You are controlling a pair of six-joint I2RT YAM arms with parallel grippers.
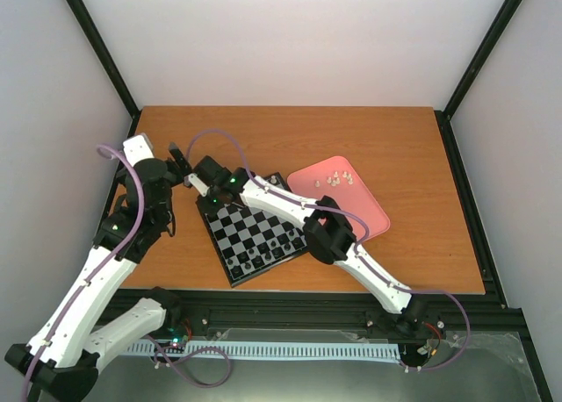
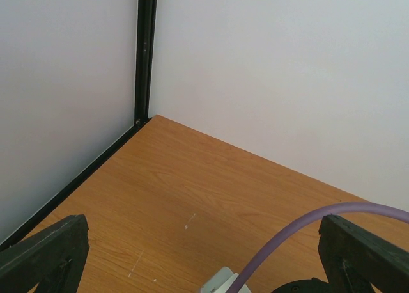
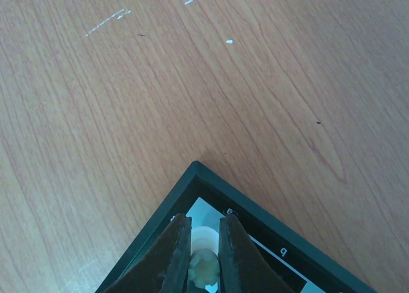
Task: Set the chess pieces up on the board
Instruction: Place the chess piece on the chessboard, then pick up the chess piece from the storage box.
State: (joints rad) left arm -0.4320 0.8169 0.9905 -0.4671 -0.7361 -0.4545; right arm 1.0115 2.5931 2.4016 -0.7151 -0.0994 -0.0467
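Top and wrist views, chess set-up in progress. The tabletop [image 1: 369,139] carries the board [image 1: 233,222], set at an angle, and a pink tray [image 1: 369,213] lying well to the right of the right gripper [image 3: 204,222].

The right gripper reaches over the board's far-left corner. Its jaws are narrow, with the fingers [image 3: 176,254] close against either side of one cream piece [image 3: 203,267], which is low over the corner square, directly beneath the gripper. The left gripper [image 1: 178,161] hangs just left of the right gripper, beyond the board's edge, spread wide and holding nothing.

Dark pieces [image 1: 272,251] stand along the board's near rows, well toward the arm bases from the right gripper. Several cream chess pieces [image 1: 335,179] wait on the tray.

Judged progress: early for the cream side. Two pieces are at their corner squares and the tray's group is left to move. The right arm hides much of the far rows.
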